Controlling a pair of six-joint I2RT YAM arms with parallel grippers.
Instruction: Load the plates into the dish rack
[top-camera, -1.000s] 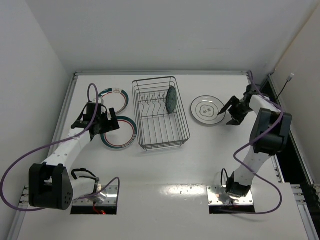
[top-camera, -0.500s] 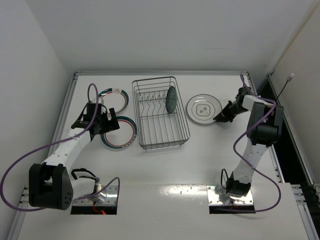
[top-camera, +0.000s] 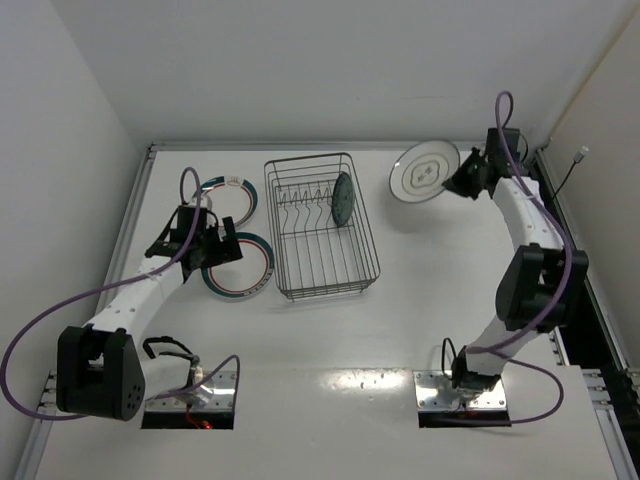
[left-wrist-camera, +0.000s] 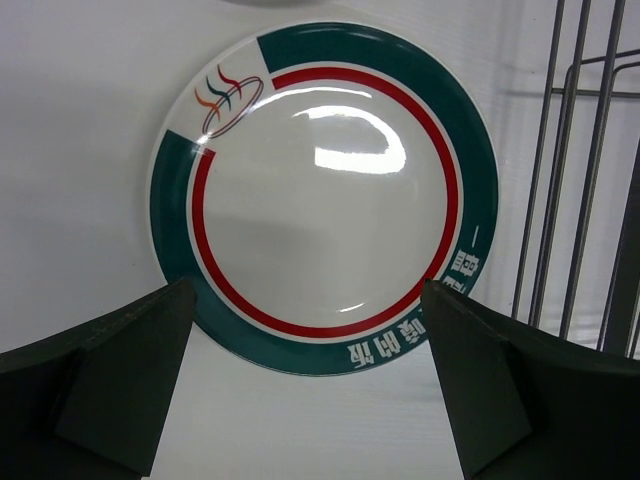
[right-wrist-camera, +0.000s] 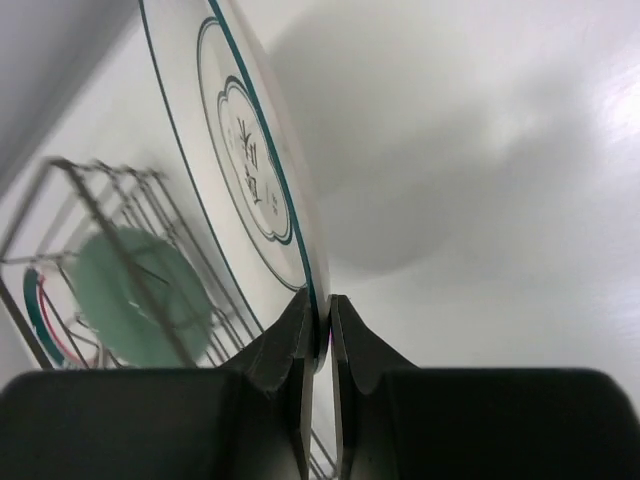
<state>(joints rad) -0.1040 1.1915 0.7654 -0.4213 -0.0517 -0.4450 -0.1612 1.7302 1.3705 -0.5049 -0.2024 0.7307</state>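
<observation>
Top view: dish rack (top-camera: 325, 294) sits mid-desk, long side running 12 to 6. Small teal plate (top-camera: 343, 197) stands on edge in the rack's 1 o'clock corner, between the wires; the rest of the rack holds nothing. Right arm (top-camera: 530, 230) reaches to the far right corner. The right jaws are pressed together on the rim of the white patterned plate (top-camera: 425, 172), pinching it at its 3 o'clock edge. That plate is up off the desk (top-camera: 400, 330), tipped on edge with its face toward the camera, at 2 o'clock from the rack and apart from it. Right wrist view: both fingers clamp the plate's thin rim (right-wrist-camera: 250, 170), shadow on the desk beyond, rack wire (right-wrist-camera: 90, 200) and teal plate (right-wrist-camera: 130, 295) blurred at 8 o'clock. Two banded plates lie flat on the desk left of the rack, one at 10 o'clock (top-camera: 225, 200), one at 8 o'clock (top-camera: 240, 268), both just beside it. Left arm (top-camera: 140, 295) hangs over the nearer one; the left jaws are spread wide, holding nothing. Left wrist view: nearer banded plate (left-wrist-camera: 320, 190) fills the frame, fingers (left-wrist-camera: 130, 370) either side of its 6 o'clock edge, rack wires (left-wrist-camera: 560, 150) at 3 o'clock.
</observation>
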